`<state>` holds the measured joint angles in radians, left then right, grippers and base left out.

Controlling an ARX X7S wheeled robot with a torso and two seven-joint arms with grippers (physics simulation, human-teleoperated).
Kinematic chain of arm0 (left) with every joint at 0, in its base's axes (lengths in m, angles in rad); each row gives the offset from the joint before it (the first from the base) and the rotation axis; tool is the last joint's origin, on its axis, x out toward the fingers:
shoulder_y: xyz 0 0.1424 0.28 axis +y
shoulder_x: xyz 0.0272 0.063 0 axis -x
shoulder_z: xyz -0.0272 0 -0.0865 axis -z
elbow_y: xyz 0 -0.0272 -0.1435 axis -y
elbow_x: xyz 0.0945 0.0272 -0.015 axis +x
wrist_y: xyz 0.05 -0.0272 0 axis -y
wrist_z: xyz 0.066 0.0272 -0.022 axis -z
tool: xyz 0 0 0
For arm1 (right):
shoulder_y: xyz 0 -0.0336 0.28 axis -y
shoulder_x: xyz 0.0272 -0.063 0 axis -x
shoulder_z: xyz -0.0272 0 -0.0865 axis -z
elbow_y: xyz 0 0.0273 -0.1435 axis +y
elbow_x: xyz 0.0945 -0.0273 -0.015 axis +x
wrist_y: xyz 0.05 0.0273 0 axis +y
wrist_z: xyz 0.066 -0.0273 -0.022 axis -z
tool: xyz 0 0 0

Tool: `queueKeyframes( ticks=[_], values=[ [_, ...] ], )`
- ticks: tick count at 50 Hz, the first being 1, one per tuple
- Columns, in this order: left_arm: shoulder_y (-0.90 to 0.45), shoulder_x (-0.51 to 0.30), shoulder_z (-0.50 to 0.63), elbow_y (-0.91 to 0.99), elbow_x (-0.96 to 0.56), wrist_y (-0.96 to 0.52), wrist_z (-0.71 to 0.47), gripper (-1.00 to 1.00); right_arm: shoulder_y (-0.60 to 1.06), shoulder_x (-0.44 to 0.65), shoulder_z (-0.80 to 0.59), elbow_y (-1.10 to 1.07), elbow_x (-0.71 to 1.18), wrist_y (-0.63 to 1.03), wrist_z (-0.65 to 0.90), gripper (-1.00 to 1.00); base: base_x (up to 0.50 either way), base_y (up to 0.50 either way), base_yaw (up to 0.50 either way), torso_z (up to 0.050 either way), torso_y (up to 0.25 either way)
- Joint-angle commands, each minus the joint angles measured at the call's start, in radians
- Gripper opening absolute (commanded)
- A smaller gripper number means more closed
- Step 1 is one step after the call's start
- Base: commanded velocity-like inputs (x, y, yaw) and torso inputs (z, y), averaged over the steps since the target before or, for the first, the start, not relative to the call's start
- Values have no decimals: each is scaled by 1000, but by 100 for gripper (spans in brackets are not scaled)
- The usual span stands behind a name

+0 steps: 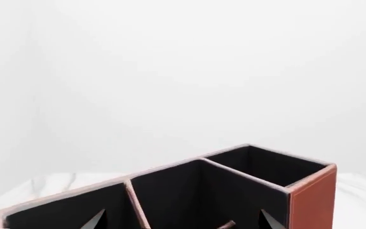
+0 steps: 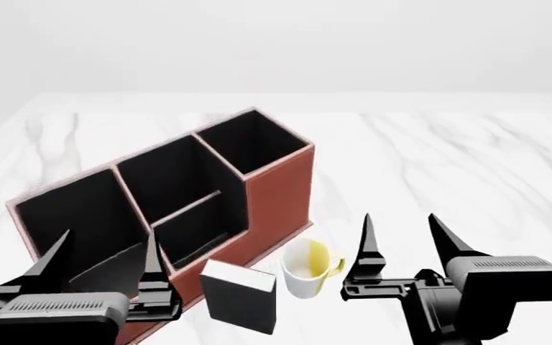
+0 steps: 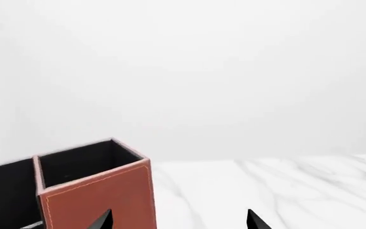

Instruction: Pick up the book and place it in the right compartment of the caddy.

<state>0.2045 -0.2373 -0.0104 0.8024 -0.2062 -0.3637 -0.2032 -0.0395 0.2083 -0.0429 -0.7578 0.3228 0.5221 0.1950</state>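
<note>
The book (image 2: 241, 295), small, thick and black with white page edges, stands upright on the table just in front of the caddy (image 2: 281, 194). The caddy is reddish-brown with a black lining; its tall square right compartment (image 2: 249, 144) holds nothing that I can see. My left gripper (image 2: 103, 248) hovers open in front of the caddy's wide left end, left of the book. My right gripper (image 2: 401, 230) is open to the right of the mug. The left wrist view looks over the caddy (image 1: 313, 195) and the right compartment (image 1: 266, 164). The right wrist view shows the caddy's end wall (image 3: 100, 200).
A white mug with a yellow inside (image 2: 307, 267) stands right of the book, near the caddy's front corner. The white marble table (image 2: 448, 158) stretches away to the right and behind. A plain pale wall lies beyond.
</note>
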Motion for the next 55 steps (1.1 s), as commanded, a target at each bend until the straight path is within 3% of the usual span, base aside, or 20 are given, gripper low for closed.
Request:
queueKeyframes(
  ticks=[1, 6, 26, 35, 55],
  values=[
    [2, -11, 8, -2, -5, 5, -11, 100, -10, 3, 4, -1, 11, -28, 2, 100, 0, 0, 0, 0, 13],
    [1, -14, 13, -5, -5, 7, -16, 100, -8, 4, 0, 5, 18, -23, 3, 100, 0, 0, 0, 0, 0],
    [2, -28, 25, -7, -12, 13, -31, 100, -11, 12, 0, 10, 37, -40, 9, 100, 0, -491, 0, 0, 0],
    [1, -34, 27, -9, -17, 16, -38, 100, -3, 14, 6, 24, 29, -42, 31, 100, 0, -26, 0, 0, 0],
    [1, -46, 33, -11, -26, 21, -53, 100, 1, 31, -20, 5, 15, -24, 54, 100, 0, 0, 500, 0, 0]
  ],
)
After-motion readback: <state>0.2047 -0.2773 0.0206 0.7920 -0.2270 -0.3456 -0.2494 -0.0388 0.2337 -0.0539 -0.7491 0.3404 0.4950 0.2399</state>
